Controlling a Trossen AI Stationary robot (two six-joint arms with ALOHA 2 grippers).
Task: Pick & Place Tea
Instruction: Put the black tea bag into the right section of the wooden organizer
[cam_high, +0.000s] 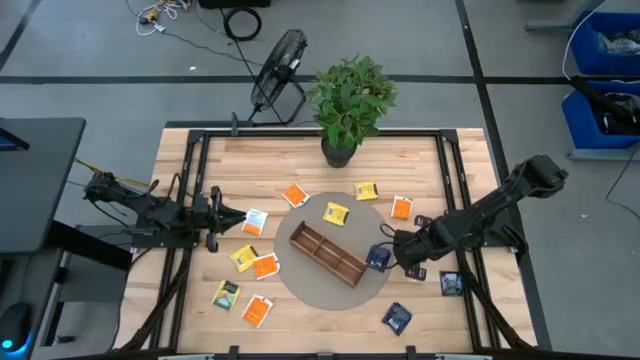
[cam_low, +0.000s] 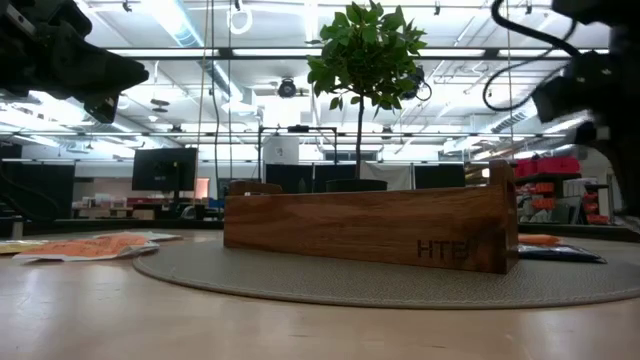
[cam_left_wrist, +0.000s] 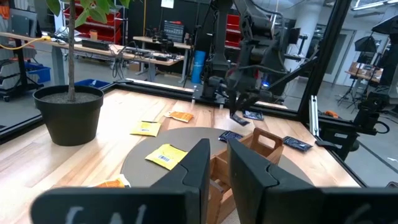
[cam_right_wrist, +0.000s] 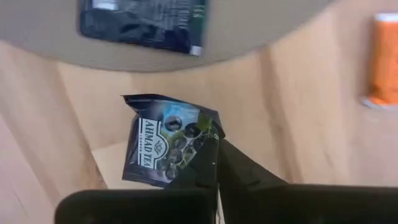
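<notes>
So from above we've got the round mat (cam_high: 300, 285) sitting mid-table, with the wooden tray (cam_high: 327, 253) lying diagonally on it. One sachet (cam_high: 336, 213) sits on the mat behind the tray, and another (cam_high: 378, 257) lies at the mat's right edge, just beside the tray's right end. The potted plant (cam_high: 348, 100) stands at the back edge of the table, with a fan (cam_high: 277, 65) on the floor behind it. We count a bunch of sachets (cam_high: 255, 268) left of the mat and a couple more (cam_high: 397, 317) off to its right, near the front.
</notes>
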